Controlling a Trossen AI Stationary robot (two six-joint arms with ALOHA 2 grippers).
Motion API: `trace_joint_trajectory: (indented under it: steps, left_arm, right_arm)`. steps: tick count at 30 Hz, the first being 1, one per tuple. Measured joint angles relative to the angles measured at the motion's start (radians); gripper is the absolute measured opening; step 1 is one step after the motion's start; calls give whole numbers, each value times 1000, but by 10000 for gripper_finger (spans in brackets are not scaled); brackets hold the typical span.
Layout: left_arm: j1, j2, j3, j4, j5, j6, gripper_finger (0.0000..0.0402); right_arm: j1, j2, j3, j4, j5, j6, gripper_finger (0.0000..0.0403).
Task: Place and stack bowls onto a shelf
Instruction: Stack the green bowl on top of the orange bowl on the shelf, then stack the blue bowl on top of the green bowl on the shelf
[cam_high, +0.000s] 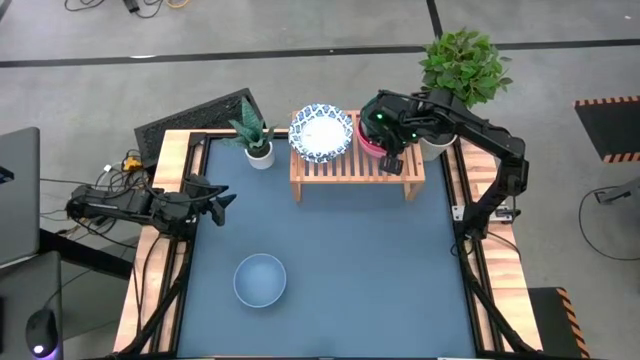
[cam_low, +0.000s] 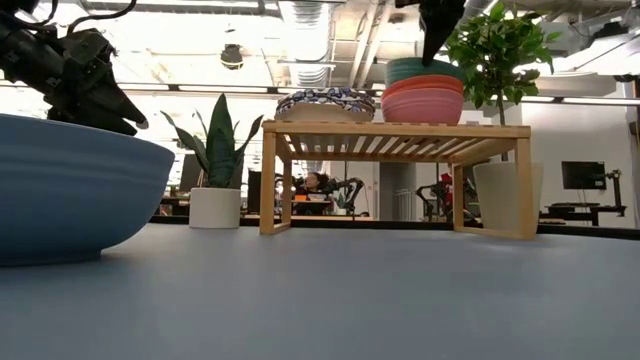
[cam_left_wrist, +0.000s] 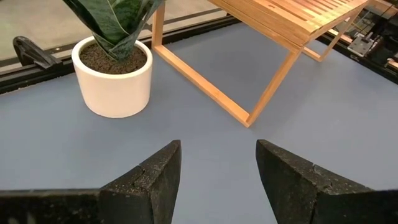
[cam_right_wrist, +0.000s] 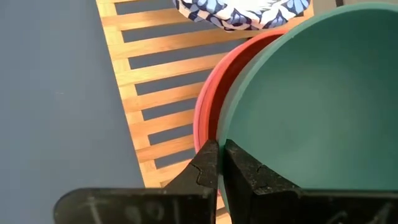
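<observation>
The light-wood shelf (cam_high: 345, 168) stands at the table's far side. On its left half sits a stack of white bowls with blue-patterned rims (cam_high: 321, 132). On its right half is a nested stack: pink bowl (cam_low: 425, 106) at the bottom, red bowl (cam_low: 425, 84) in the middle, green bowl (cam_low: 425, 68) on top. My right gripper (cam_right_wrist: 219, 163) is over this stack, shut on the green bowl (cam_right_wrist: 311, 93). A light blue bowl (cam_high: 260, 280) rests on the table near the front. My left gripper (cam_left_wrist: 217, 168) waits open at the table's left edge (cam_high: 222, 197). My right gripper pinches the green bowl's rim (cam_right_wrist: 221, 135) between its two fingers, one inside the bowl and one outside. The fingers come from above, pointing down (cam_low: 432, 45). The green bowl sits nested in the red bowl (cam_right_wrist: 208, 106) on the shelf.
A small snake plant in a white pot (cam_high: 259, 152) stands just left of the shelf. A leafy plant (cam_high: 462, 65) in a white pot (cam_low: 500, 195) stands at the shelf's right end, behind my right arm. The blue tabletop (cam_high: 350, 270) has wooden edges.
</observation>
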Motion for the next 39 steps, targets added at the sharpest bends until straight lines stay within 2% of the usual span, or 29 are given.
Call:
trace_joint_trajectory:
  steps: [5, 14, 27, 33, 36, 39]
  left_arm:
    - [0, 0, 0, 0, 0, 0, 193]
    - [0, 0, 0, 0, 1, 1, 193]
    - [0, 0, 0, 0, 1, 6, 193]
    - [0, 0, 0, 0, 1, 5, 193]
    - [0, 0, 0, 0, 1, 6, 193]
    - [0, 0, 0, 1, 1, 6, 193]
  right_arm:
    - [0, 0, 0, 3, -1, 28, 38]
    - [-29, 0, 0, 19, -11, 56, 70]
    - [-43, 0, 0, 26, -6, 73, 163]
    - [-20, -13, 0, 36, 1, 79, 172]
    - [-11, -11, 0, 40, 45, 90, 169]
    - [12, -11, 0, 41, 153, 115, 163]
